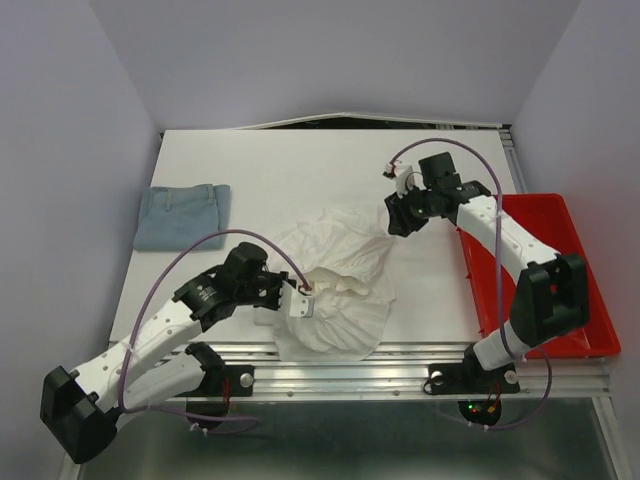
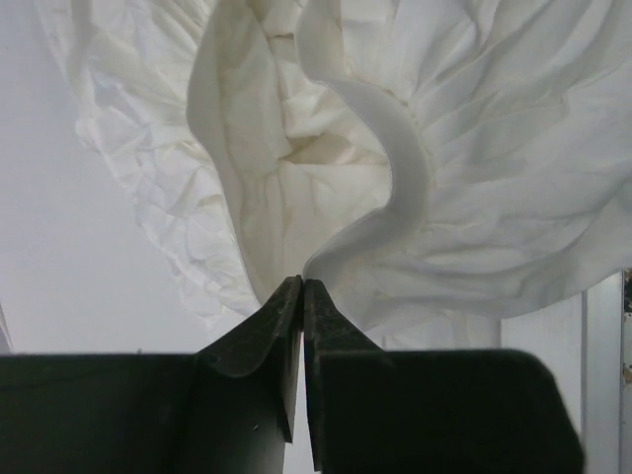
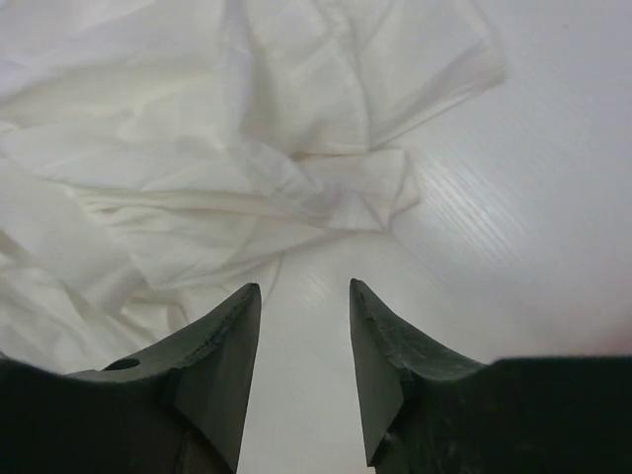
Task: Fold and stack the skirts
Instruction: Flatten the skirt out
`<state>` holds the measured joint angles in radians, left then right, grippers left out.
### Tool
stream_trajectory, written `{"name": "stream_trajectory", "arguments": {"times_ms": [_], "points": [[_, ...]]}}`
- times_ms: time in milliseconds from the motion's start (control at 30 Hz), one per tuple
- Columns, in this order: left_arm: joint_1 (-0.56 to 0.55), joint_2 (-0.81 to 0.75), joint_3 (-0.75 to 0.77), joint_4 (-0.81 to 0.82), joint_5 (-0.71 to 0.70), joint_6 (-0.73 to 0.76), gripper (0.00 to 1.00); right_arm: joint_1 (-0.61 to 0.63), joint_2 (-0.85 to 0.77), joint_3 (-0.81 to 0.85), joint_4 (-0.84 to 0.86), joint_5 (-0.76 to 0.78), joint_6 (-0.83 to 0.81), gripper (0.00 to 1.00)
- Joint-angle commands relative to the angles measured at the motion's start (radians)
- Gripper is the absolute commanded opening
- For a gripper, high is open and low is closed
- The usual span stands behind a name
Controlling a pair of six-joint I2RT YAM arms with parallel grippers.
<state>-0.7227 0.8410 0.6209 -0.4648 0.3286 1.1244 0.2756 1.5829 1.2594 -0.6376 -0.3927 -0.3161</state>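
The white pleated skirt (image 1: 340, 285) lies crumpled in the middle of the table near its front edge. My left gripper (image 1: 304, 297) is shut on the skirt's waistband edge; in the left wrist view the fingertips (image 2: 302, 286) pinch the thick white band and the skirt (image 2: 474, 148) fans out beyond. My right gripper (image 1: 398, 222) is open and empty at the skirt's far right edge. In the right wrist view it (image 3: 304, 288) hovers over bare table, with a corner of the skirt (image 3: 197, 148) just ahead. The folded light blue denim skirt (image 1: 183, 215) lies flat at the left.
A red plastic tray (image 1: 560, 235) stands at the right edge of the table, partly under my right arm. The white skirt's hem reaches the table's front rail (image 1: 400, 352). Purple-grey walls close in the left, back and right sides.
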Motion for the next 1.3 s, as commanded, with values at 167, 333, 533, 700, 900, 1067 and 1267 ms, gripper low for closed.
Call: {"name": "stream_trajectory", "arguments": {"times_ms": [167, 333, 533, 700, 900, 1067, 1267], "points": [[0.015, -0.029, 0.103, 0.046, 0.076, -0.213, 0.31, 0.272, -0.211, -0.331, 0.260, 0.066, -0.015, 0.57], [0.028, -0.066, 0.135, -0.003, 0.118, -0.342, 0.49, 0.272, -0.287, -0.483, 0.435, 0.087, -0.109, 0.59], [0.040, -0.082, 0.129, -0.035, 0.148, -0.433, 0.55, 0.292, -0.330, -0.588, 0.545, 0.031, -0.213, 0.61], [0.054, 0.010, 0.152, -0.098, 0.133, -0.400, 0.56, 0.352, -0.293, -0.589, 0.539, 0.011, -0.304, 0.64], [0.132, 0.139, 0.229, -0.178, 0.113, -0.281, 0.54, 0.373, -0.267, -0.574, 0.521, 0.038, -0.340, 0.77], [0.137, 0.164, 0.250, -0.280, 0.075, -0.068, 0.57, 0.373, -0.282, -0.537, 0.431, 0.037, -0.342, 1.00], [0.138, 0.179, 0.235, -0.330, 0.107, 0.038, 0.59, 0.392, -0.305, -0.534, 0.369, 0.009, -0.330, 1.00]]}}
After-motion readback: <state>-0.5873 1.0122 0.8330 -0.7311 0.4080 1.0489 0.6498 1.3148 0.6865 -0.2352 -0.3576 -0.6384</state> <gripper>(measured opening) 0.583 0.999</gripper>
